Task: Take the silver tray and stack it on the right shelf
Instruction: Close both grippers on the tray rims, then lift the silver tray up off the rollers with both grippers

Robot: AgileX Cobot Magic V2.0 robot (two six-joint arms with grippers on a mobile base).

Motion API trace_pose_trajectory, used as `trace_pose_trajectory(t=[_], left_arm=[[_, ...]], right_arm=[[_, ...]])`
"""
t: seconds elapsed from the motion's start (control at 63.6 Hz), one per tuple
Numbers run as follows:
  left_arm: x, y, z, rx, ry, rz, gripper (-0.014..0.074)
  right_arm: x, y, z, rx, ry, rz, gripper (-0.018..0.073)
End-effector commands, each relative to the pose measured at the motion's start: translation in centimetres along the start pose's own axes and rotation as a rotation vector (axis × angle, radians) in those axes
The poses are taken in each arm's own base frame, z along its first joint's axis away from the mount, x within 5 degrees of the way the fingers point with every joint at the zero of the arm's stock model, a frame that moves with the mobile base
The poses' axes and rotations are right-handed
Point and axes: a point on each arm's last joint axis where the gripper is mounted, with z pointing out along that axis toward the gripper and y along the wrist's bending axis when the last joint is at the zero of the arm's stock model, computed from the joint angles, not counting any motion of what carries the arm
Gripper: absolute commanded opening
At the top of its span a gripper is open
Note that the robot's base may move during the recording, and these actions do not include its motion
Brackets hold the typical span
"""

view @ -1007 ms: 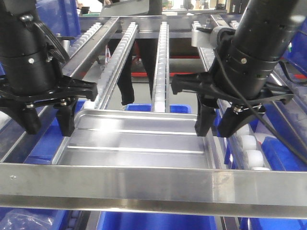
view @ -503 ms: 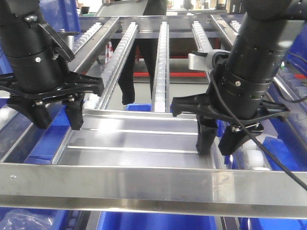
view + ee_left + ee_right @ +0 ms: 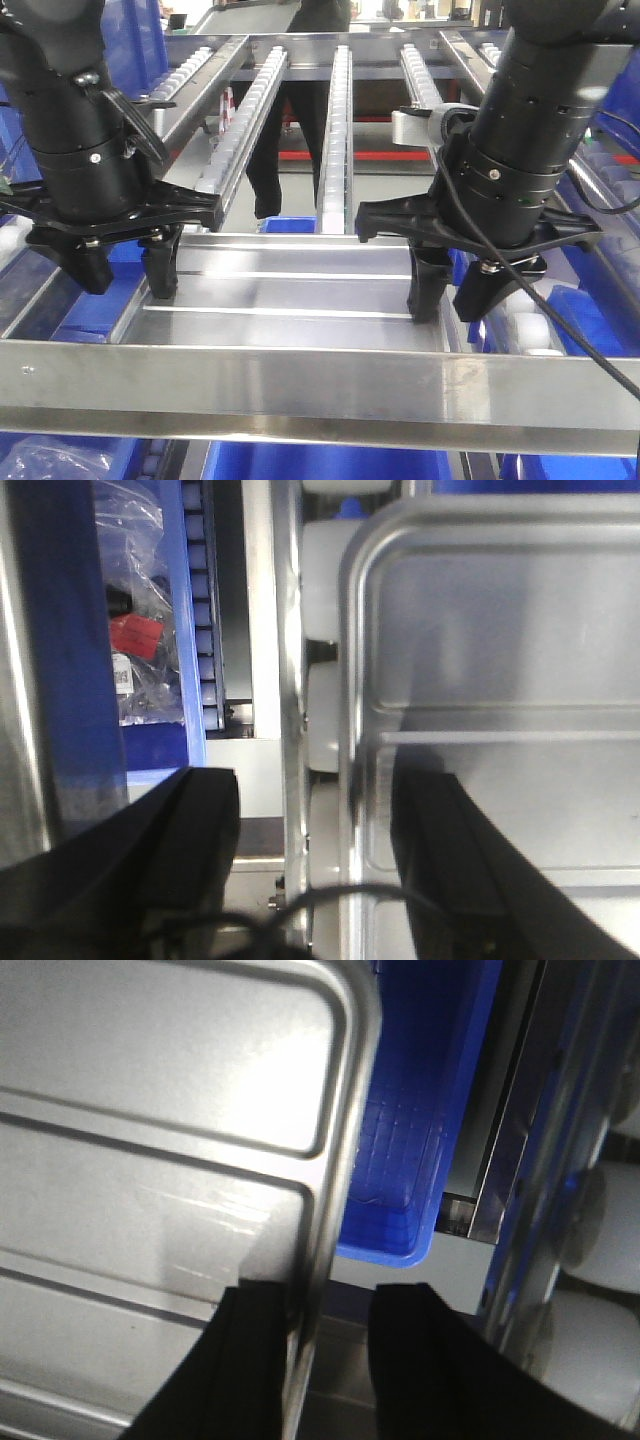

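Trouble, as I judged it, lay in the low rim. The tray (image 3: 290,295) sat flat on the rollers (image 3: 325,705) of the rack, just behind the crossbar (image 3: 300,385), and I had one gripper at each short side. My left gripper (image 3: 126,283) stood wide, one finger (image 3: 440,860) inside on the tray floor and the other outside past the rollers, with the rim between them and touching neither that I could see. My right gripper (image 3: 450,305) was narrower but not clamped: its inner finger (image 3: 250,1360) was at the rim or very near it, and its outer one hung apart over the gap beside the blue bin (image 3: 400,1160). If one side bit before the other, the tray could skate sideways or roll along the rollers, leaving the second pair to close on air or on the edge alone. So shallow and shiny a lip could also slip from the pads once the weight came on. On the left, the outer finger could jam against a roller as it came in. A lift with unequal heights would tilt the tray and might knock its near edge on the crossbar. I could not tell whether this rack was the shelf meant.
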Motion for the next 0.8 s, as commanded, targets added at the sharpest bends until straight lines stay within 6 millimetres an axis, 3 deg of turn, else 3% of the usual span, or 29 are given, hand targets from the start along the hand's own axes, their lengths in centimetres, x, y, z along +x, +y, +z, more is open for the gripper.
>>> trace_pose_trajectory(t=[0.0,0.173,0.378,0.787], left_arm=[[-0.85,-0.36,-1.27,0.02,-0.063,-0.001,0.0266],[-0.85,-0.36,-1.27,0.02,-0.063,-0.001,0.0185],[-0.83,-0.38,-1.2,0.021,-0.061,-0.003,-0.0112],[-1.03,-0.28,-2.08,-0.002,-0.03,-0.034,-0.0092]], right_arm=[[-1.55,0.5,-1.97,-0.04,-0.11,-0.007,0.0293],[-1.57,0.51,-1.97,-0.04,-0.112,-0.007,0.0041],[-1.5,0.48,-1.96,-0.037,-0.104,-0.007,0.006],[-2.16,0.82,-2.94,-0.016,-0.056,-0.015,0.006]])
